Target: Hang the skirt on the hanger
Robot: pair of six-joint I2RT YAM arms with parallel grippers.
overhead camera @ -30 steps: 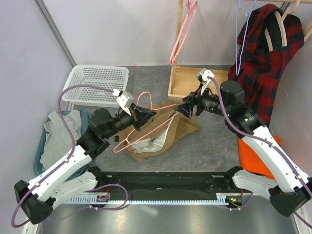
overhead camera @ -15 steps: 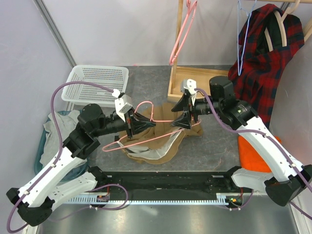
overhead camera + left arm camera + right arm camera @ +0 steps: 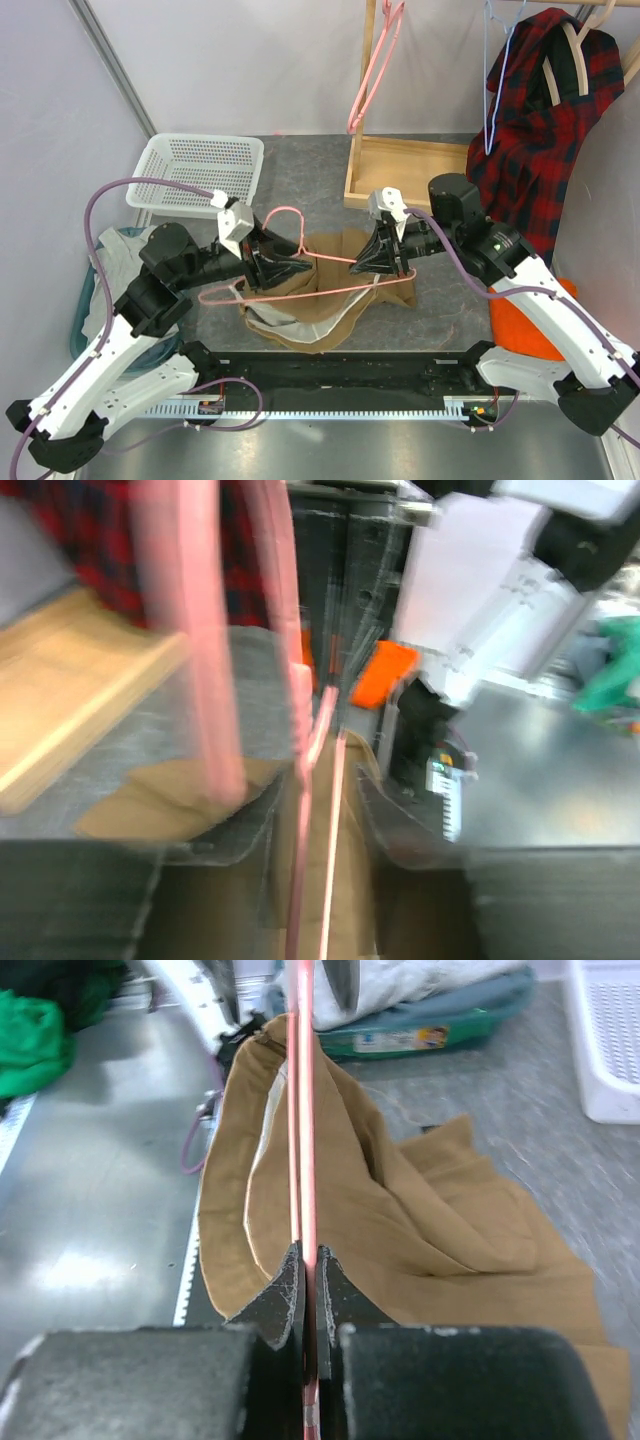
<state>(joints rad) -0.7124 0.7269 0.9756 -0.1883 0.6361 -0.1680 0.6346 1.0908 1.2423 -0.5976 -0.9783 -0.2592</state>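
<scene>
- From above, the hanger (image 3: 330, 257) is seen stretched over the skirt (image 3: 345, 245), between the left gripper (image 3: 290, 268) and the right gripper (image 3: 375, 262).
- Left wrist: everything is blurred, so the left pincer's state cannot be told.
- Right wrist: the hanger's thin bar is pinched tightly by the right gripper, with the skirt spread beneath.

– Where does the skirt (image 3: 345, 275) lie?
– On the table (image 3: 440, 320), twelve o'clock from my bases, under the hanger (image 3: 303, 1110). My left gripper (image 3: 305, 267) is at the hanger's nine o'clock end and my right gripper (image 3: 368, 266) at three.
– Around it?
– The basket (image 3: 195, 170) is at ten o'clock, the wooden tray (image 3: 400, 165) at one and the hung shirt (image 3: 545, 110) at two.
</scene>
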